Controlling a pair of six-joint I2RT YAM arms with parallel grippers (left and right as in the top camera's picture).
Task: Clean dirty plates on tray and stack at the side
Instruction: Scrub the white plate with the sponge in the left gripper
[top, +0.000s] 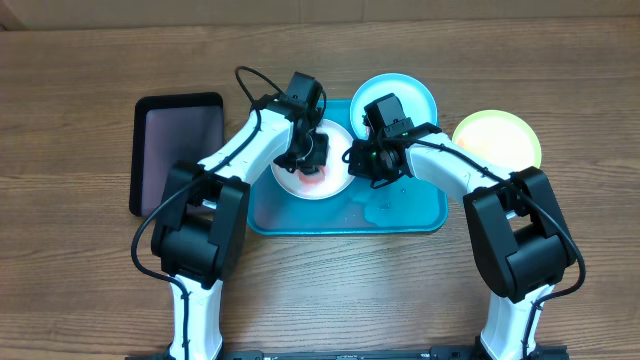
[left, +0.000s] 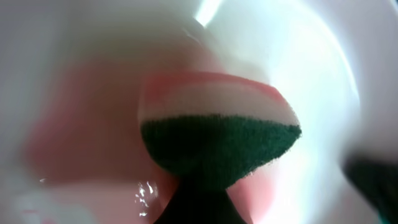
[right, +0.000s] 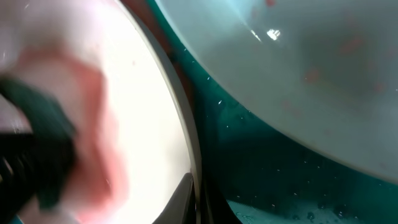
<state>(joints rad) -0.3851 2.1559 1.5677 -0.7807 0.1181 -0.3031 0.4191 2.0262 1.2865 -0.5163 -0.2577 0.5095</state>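
The left gripper (top: 312, 152) is pinched on a sponge (left: 217, 124). The sponge sticks out straight ahead of its fingertips and is pressed down onto the white plate (top: 300, 185). That plate lies directly under the gripper, on the left half of the tray (top: 400, 215).

In the left wrist view the sponge's long axis runs crosswise to the gripper. Its green scouring layer is nearer the fingers, and the pale foam layer beyond it is stained pink. The red smear (left: 81, 137) spreads under the sponge and off to one side of it, so I judge the next strokes should sweep that way. The plate is round and lies flat, so it has no long axis to line up with.

The right gripper (top: 362, 160) sits at the white plate's rim on the side away from the left arm, apparently steadying it. The right wrist view shows two dark fingers at the rim, and the gripper is closed.

Beyond the right gripper the light blue plate (top: 400, 92) rests over the tray's far rim, speckled with red. The yellow-green plate (top: 497, 140) lies off the tray on the counter (top: 80, 280), further out on the right arm's side.
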